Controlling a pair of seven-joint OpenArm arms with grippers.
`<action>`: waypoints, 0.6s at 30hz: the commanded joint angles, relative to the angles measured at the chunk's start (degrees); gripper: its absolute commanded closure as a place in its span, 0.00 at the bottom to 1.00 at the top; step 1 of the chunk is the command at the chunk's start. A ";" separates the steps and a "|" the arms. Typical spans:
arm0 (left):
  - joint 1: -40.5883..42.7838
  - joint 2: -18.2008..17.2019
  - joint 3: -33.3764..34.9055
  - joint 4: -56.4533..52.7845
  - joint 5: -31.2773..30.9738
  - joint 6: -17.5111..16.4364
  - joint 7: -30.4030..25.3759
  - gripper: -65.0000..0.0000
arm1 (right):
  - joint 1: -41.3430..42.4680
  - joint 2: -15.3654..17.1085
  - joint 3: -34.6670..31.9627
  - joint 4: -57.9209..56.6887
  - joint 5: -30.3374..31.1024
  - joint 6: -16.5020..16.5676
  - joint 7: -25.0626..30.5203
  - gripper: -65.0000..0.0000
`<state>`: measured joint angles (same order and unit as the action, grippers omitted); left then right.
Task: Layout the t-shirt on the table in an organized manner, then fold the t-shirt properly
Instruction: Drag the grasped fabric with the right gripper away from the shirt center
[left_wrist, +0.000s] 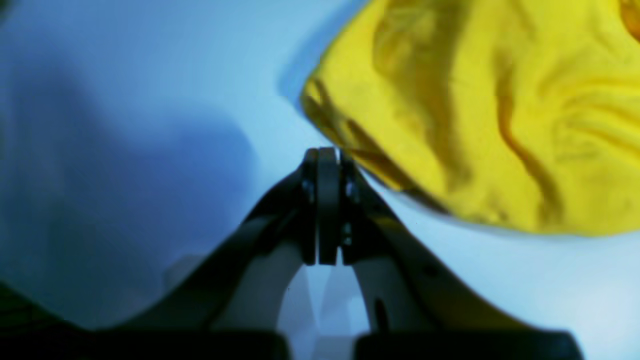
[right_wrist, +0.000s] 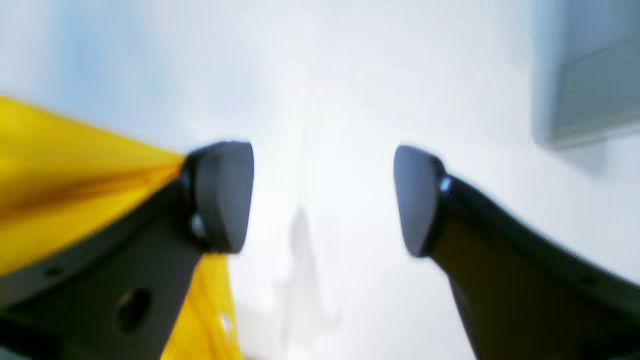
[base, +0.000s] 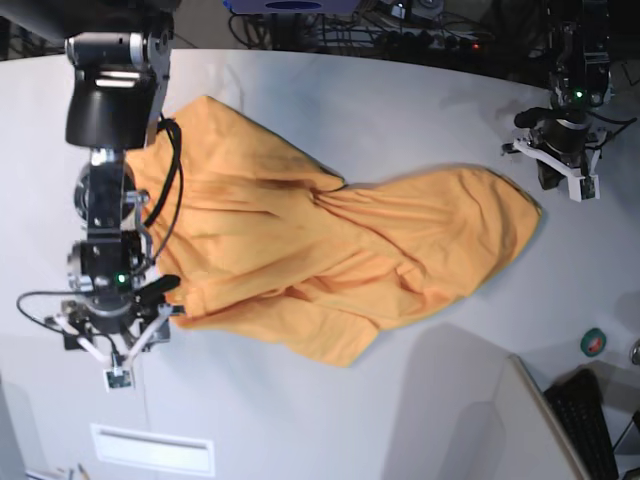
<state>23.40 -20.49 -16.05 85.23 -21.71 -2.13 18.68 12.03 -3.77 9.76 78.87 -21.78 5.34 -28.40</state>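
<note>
t-shirt: plain orange-yellow in the base view; brighter yellow with darker creases at the wrists
table: white-grey; blue-tinted in the left wrist view, probably a camera cast
left gripper: black fingers
right gripper: dark grey pads, black arms

Tangled cables run behind; a dark keyboard sits low.

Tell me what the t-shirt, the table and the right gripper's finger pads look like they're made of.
t-shirt: soft woven or knit cloth, likely cotton, matte orange-yellow; it lies in wrinkles and folds.
table: smooth, hard white-grey surface, possibly laminate; faint shadows show, with no grain.
Right gripper finger pads: dark, matte, rounded, perhaps rubber or plastic; the blur leaves it open.
</note>
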 joint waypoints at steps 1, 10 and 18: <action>0.91 -0.56 -1.75 0.79 -0.31 -2.40 -1.31 1.00 | -2.23 -1.55 -0.22 4.69 0.29 0.41 0.40 0.35; 4.51 7.70 -15.02 0.53 -0.22 -17.25 -1.40 1.00 | -23.94 -0.14 -5.93 13.22 8.37 9.29 0.32 0.51; 4.60 10.42 -15.55 -2.37 -0.31 -17.78 -1.40 0.61 | -29.04 -0.05 -13.23 12.43 11.10 10.00 0.32 1.00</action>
<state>27.81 -9.61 -31.18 82.04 -21.41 -19.55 18.63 -17.69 -3.90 -3.46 90.56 -10.87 15.53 -29.58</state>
